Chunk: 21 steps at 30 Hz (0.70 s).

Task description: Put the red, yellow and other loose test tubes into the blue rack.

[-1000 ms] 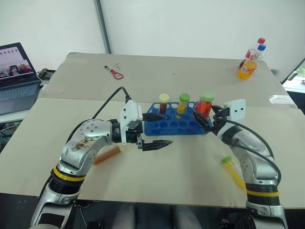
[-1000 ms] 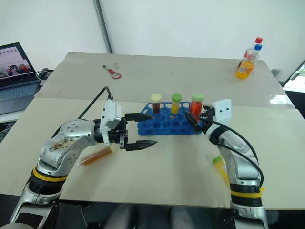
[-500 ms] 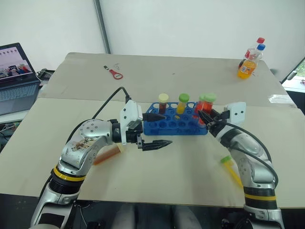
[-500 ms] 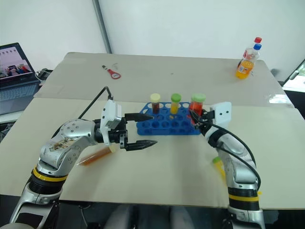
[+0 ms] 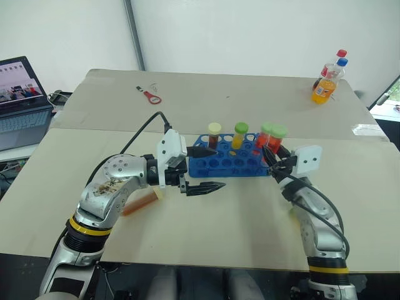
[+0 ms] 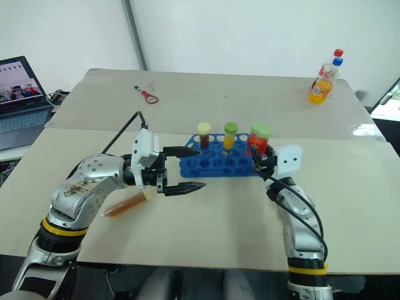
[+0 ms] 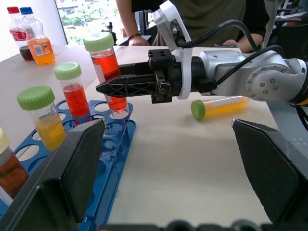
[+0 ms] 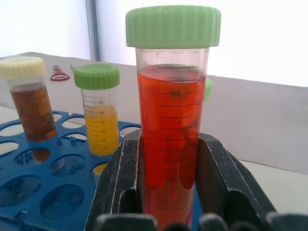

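Table (image 5: 206, 225): right gripper (image 8: 166, 168) clamps red tube (image 8: 171, 120); left gripper (image 5: 203, 169) wide.

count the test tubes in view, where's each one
6. Three stand in the blue rack: brown, yellow, red. A second red tube is gripped by the right claw over the rack's end. A yellow one lies beside the right arm, an orange one under the left arm.

Right end effector (image 7: 103, 88) grips a red tube (image 7: 107, 67) above the blue rack (image 7: 108, 159)
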Each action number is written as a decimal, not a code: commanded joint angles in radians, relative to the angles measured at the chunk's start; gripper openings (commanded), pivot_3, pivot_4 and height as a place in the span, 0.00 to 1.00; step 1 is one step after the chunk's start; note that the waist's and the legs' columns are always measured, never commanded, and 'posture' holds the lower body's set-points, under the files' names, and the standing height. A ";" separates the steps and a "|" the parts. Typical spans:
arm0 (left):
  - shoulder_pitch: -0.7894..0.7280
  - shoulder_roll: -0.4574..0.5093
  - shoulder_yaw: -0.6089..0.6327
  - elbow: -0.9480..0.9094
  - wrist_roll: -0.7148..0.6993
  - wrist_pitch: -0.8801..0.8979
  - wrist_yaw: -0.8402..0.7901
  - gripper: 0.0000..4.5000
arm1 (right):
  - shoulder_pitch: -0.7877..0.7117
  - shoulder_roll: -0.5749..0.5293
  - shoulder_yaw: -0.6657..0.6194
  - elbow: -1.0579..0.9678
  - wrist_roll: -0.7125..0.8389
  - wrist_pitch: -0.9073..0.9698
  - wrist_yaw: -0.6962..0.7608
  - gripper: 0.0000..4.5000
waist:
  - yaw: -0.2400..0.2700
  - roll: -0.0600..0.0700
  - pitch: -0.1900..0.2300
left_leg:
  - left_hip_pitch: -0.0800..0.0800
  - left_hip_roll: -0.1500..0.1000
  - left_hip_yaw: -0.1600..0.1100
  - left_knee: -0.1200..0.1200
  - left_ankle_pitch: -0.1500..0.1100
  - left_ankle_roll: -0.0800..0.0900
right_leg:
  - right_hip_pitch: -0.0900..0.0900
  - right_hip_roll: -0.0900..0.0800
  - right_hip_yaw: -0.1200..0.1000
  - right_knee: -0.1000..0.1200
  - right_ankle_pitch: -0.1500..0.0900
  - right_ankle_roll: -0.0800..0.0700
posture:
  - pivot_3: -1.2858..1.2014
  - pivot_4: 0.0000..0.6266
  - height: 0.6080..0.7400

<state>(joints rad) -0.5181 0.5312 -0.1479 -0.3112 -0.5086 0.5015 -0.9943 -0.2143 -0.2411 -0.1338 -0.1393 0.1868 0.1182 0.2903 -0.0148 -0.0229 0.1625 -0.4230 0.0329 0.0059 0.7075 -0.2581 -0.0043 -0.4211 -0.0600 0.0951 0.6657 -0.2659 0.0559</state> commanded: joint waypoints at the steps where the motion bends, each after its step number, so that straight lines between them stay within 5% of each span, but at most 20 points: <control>1: -0.023 -0.004 0.003 -0.008 0.004 -0.011 0.002 1.00 | 0.001 0.014 -0.008 0.008 -0.021 -0.044 -0.037 0.23 | 0.000 0.000 0.000 | 0.000 0.000 0.000 0.000 0.000 0.000 | 0.000 0.000 0.000 0.000 0.000 0.000 | 0.52 0.24 0.73; 16: -0.025 -0.018 -0.004 -0.009 0.012 -0.018 0.013 1.00 | 0.007 0.043 0.003 0.008 -0.027 -0.059 -0.066 0.23 | -0.001 0.000 0.000 | 0.000 0.000 0.000 0.000 0.000 0.000 | 0.000 0.000 0.000 0.000 0.000 0.000 | 0.52 0.24 0.73; 21: -0.022 -0.028 -0.001 -0.008 0.014 -0.015 0.020 1.00 | 0.030 0.014 -0.011 -0.033 0.002 -0.005 -0.035 0.69 | 0.001 0.000 0.000 | 0.000 0.000 0.000 0.000 0.000 0.000 | 0.000 0.000 0.000 0.000 0.000 0.000 | 0.52 0.24 0.73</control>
<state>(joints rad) -0.5219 0.5070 -0.1553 -0.3034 -0.4948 0.5013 -0.9805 -0.1850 -0.2105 -0.1253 -0.1169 0.1707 0.1038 0.2431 -0.0142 -0.0228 0.1625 -0.4234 0.0327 0.0058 0.7074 -0.2582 -0.0044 -0.4213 -0.0601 0.0952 0.6657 -0.2659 0.0559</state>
